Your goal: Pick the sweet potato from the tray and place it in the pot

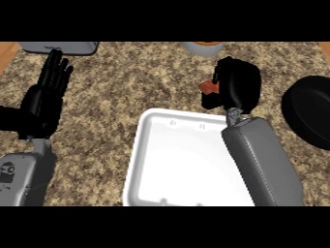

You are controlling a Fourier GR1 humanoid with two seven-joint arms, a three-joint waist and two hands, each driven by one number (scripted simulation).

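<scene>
My right hand hovers above the far right corner of the white tray, fingers curled round the sweet potato, of which only a small reddish-orange bit shows at the hand's left side. The black pot lies to the right of that hand, partly cut off by the view's right edge. My left hand rests open at the left, fingers straight and pointing up, holding nothing. Inside the tray I see only bare white surface.
A grey object sits at the counter's far left edge. A grey cup with something orange inside stands at the far edge, behind the right hand. Wooden strips border the speckled counter on both sides.
</scene>
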